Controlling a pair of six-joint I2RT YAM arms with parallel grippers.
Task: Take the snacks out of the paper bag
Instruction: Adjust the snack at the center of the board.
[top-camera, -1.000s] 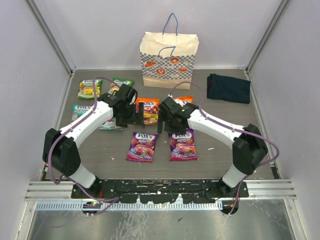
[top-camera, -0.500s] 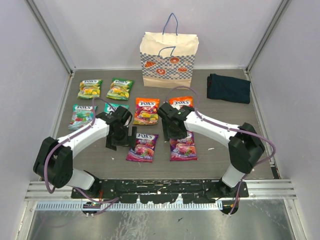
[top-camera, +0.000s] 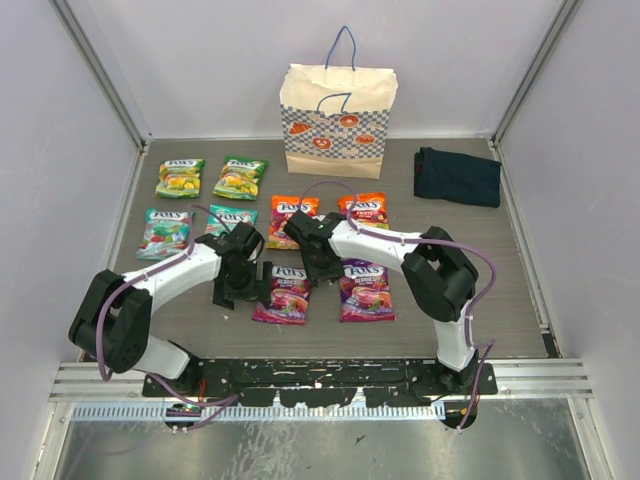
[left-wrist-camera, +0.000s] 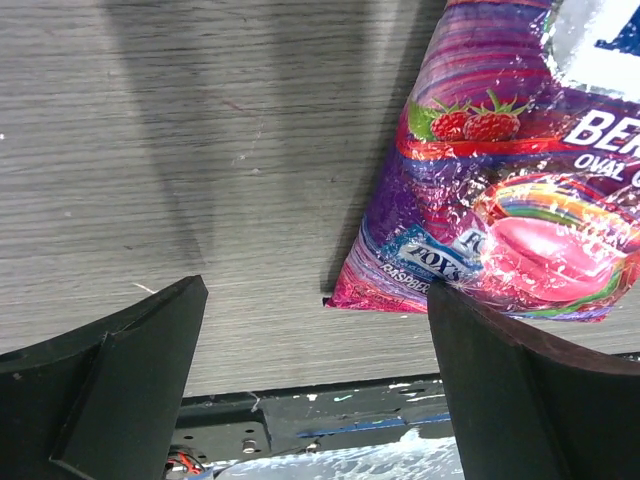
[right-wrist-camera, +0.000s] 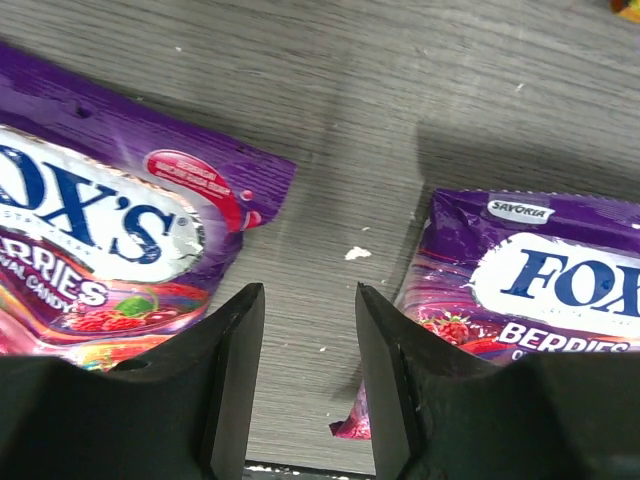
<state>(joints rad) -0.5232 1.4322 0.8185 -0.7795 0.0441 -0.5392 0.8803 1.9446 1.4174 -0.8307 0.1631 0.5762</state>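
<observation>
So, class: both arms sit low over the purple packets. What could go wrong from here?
The open left pincer sits right by the left purple packet's corner; a low move could drag it.
The right pincer hangs over the gap beside the right purple packet, close to the left pincer; they might clash.
The paper bag stands upright; a careless reach might tip it.

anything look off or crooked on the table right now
Nothing spilled or damaged. The left purple packet lies slightly askew beside the straighter right purple packet. A small white speck sits between them. The paper bag stands upright.
</observation>
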